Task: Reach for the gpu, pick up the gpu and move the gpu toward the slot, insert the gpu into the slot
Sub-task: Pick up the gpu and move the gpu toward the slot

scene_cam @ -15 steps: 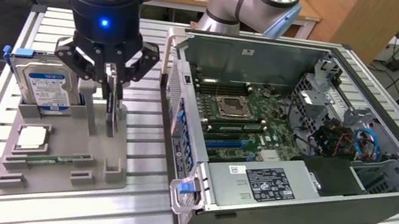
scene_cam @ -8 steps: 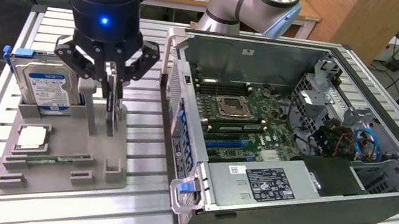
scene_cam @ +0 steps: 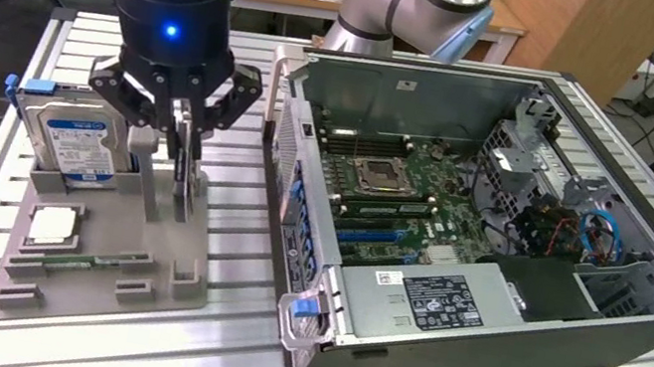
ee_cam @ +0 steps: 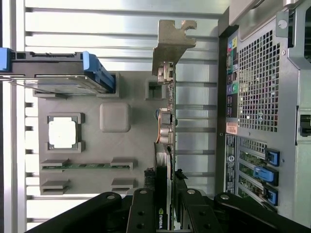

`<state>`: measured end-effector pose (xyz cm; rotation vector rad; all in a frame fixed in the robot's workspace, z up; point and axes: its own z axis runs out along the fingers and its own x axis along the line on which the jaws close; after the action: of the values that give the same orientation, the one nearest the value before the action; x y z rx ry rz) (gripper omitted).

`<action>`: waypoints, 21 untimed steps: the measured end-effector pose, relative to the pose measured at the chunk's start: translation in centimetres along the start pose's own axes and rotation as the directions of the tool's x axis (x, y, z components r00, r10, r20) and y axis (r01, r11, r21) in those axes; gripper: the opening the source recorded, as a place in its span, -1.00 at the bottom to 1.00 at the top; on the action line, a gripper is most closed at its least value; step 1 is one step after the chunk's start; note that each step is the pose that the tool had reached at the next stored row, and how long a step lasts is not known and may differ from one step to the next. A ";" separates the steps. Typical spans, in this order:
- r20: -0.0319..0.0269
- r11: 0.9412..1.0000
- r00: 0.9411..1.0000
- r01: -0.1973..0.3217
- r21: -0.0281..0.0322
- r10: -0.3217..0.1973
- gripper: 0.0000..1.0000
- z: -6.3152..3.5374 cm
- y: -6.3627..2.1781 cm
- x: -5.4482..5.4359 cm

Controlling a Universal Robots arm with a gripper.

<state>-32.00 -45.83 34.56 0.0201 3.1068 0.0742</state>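
Gpu stands on edge in holder directly under gripper; hard drive, processor, memory stick sit in holder to one side of gripper, open computer case on opposite side.

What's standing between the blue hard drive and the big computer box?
The gpu stands on edge in the gray holder there, with the gripper down at it. The exterior view shows this.

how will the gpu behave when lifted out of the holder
Probably stiff: the gpu is a thin flat board with a metal bracket. Likely to tip once free, since it stands on edge in the holder. Its exposed parts look fragile, so knocks may harm it.
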 end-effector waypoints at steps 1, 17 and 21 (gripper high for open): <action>0.000 1.000 1.000 0.000 0.000 0.000 -0.48 -0.03 0.00 0.0; 0.000 1.000 1.000 0.000 0.000 0.000 -0.48 -0.54 0.03 0.0; 0.000 1.000 1.000 0.000 0.000 0.000 -0.48 -0.67 0.03 0.0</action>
<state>-32.00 -45.83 35.23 0.0201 3.1068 0.0742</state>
